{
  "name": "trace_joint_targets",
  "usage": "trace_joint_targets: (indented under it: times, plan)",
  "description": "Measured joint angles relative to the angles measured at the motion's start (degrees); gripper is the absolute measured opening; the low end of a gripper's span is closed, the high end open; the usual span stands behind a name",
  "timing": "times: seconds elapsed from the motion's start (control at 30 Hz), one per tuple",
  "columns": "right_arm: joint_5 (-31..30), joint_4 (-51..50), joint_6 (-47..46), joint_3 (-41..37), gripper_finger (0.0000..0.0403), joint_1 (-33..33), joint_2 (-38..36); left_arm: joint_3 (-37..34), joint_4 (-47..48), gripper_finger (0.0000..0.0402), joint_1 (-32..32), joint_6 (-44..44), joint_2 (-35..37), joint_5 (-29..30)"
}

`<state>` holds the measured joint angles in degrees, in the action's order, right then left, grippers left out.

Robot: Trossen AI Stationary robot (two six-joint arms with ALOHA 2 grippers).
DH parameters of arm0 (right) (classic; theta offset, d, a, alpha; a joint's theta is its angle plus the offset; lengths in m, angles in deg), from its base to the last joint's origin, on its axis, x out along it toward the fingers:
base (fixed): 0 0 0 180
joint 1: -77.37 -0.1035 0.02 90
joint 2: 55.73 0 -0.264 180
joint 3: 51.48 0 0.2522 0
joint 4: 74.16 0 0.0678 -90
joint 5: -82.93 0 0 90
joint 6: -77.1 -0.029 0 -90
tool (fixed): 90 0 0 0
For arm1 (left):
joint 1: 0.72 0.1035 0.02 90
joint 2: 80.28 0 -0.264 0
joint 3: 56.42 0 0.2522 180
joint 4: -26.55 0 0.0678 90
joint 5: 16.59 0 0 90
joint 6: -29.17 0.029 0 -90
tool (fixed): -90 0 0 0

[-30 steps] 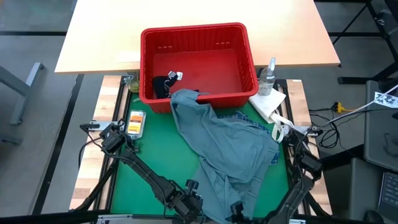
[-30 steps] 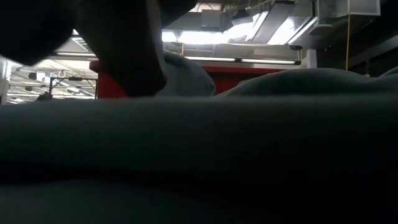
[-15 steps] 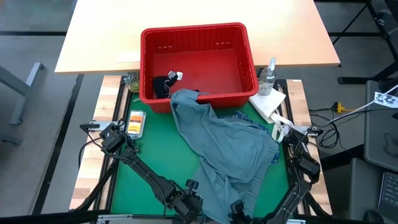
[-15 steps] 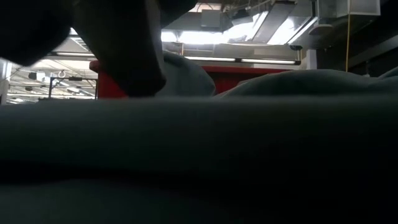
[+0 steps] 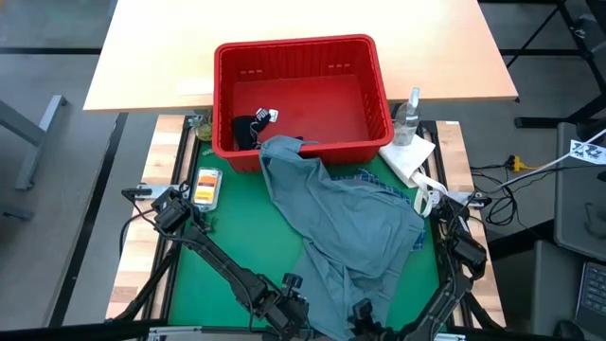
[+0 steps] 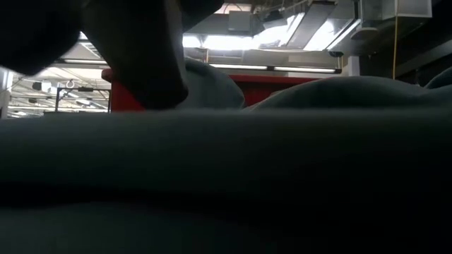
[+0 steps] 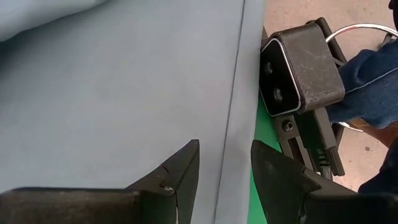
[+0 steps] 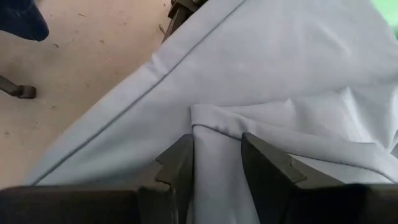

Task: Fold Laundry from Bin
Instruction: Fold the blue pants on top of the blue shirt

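The large grey-blue garment (image 5: 346,227) hangs by one end over the red bin's front rim (image 5: 312,150) and lies spread down the green mat to the near edge. The blue-white plaid shirt (image 5: 379,178) peeks out beneath it. A dark navy garment (image 5: 248,130) lies inside the bin. My left gripper (image 7: 224,163) is open at the near edge, its fingers on either side of the garment's hem (image 7: 233,124). My right gripper (image 8: 217,155) is open beside it, its fingers on either side of a raised fold (image 8: 214,121). The yellow garment is out of view. My left gripper's open fingers come down over the grey-blue garment's hem (image 7: 231,155); I cannot tell whether they touch the cloth. My right gripper's open fingers come down over a fold of the same garment (image 8: 211,127); I cannot tell whether they touch it.
A spray bottle (image 5: 409,112) and a white paper towel (image 5: 409,156) stand at the mat's far right. An orange-yellow pack (image 5: 206,187) lies at the left. The cloth covers most of the low view (image 6: 226,176). A dark camera box (image 7: 300,68) and a person's jeans (image 7: 373,74) are past the near edge.
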<state>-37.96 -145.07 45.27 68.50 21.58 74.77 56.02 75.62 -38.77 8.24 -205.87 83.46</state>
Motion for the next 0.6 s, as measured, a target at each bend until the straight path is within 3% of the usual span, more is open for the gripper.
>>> trace_joint_targets:
  times: [0.17,0.4,0.6]
  plan:
    - [0.03,0.02,-0.05,0.00,0.0122,0.03,0.00,0.00,0.00,0.0139,-0.01,-0.07,0.01,-0.02]
    - [-0.37,0.09,-0.14,0.00,0.0014,-0.04,0.00,0.00,-0.02,0.0139,-0.01,-0.11,0.01,-0.02]
    - [-1.70,-3.01,-8.18,0.00,0.0024,-0.11,-0.26,0.00,-0.02,0.0139,-0.01,-0.11,0.01,-0.02]
